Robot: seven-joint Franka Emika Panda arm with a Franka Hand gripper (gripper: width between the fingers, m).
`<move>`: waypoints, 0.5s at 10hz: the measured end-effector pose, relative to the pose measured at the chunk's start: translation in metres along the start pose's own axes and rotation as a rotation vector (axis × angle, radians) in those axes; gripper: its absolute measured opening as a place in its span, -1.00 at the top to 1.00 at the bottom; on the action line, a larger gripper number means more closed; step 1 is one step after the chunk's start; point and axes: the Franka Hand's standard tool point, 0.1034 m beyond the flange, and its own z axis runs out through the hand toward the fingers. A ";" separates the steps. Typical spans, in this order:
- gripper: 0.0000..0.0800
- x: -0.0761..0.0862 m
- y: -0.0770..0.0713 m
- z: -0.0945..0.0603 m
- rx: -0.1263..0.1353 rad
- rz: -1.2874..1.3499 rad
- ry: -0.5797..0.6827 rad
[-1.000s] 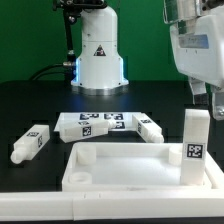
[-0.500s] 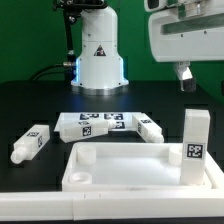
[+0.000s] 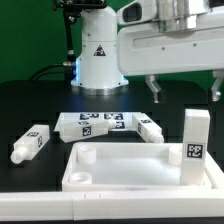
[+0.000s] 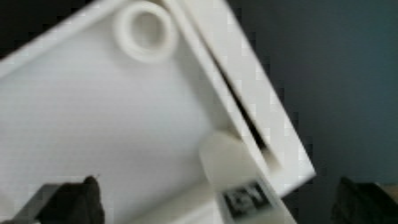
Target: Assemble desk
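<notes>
Loose leg [image 3: 30, 143] lying on black desk [image 3: 35, 175] at panel's 10 o'clock. Second leg [image 3: 150, 128] lying at panel's 12 o'clock; tagged white pieces beside it hard to tell apart. Panel [image 3: 120, 183] lying rim up, left corner hole [image 3: 86, 155] sitting empty. Upright leg [image 3: 194, 145] standing in panel corner at 4 o'clock. Hand [image 3: 184, 90] hovering at 12 o'clock of upright leg, fingers spread, gripping nothing. Judgement: one leg seated, fetching another is step in hand. Next move calling for reaching lying leg, squaring fingers across it, upending it over free hole.
</notes>
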 end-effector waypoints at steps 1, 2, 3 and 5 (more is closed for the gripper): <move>-0.62 -0.010 0.005 0.005 -0.045 -0.193 -0.008; -0.62 -0.016 0.008 0.011 -0.059 -0.333 0.014; -0.62 -0.021 0.014 0.018 -0.064 -0.433 0.018; -0.62 -0.018 0.013 0.016 -0.064 -0.548 0.015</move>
